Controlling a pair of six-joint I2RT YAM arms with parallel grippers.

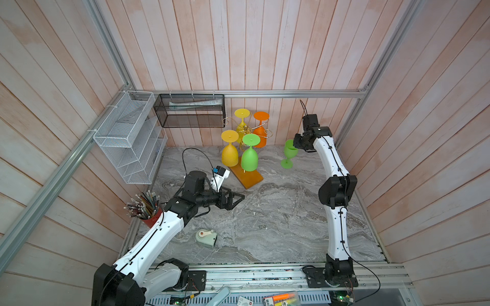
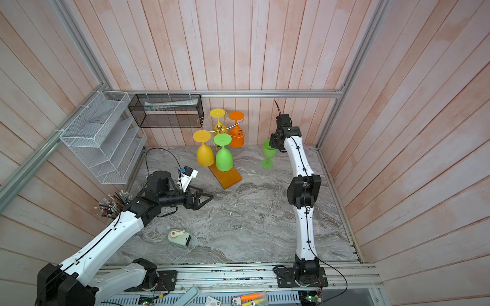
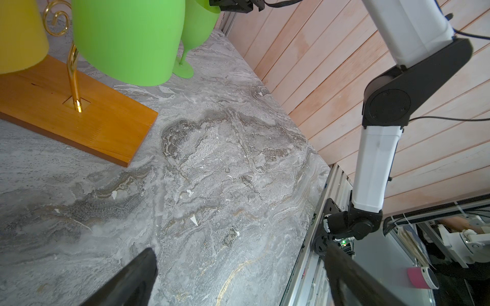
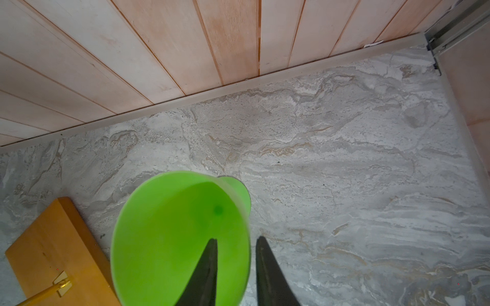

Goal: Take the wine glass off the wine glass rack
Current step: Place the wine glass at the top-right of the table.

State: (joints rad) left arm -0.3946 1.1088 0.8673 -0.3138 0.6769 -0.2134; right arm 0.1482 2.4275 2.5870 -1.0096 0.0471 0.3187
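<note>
While right claw (image 4: 237,238) sits slack astride rim of green glass (image 4: 172,238), 3 o'clock of rack (image 1: 248,178), skewed exit cd tip it.

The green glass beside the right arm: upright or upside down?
Upright. The green glass has its foot on the marble table and its open mouth facing up.
</note>
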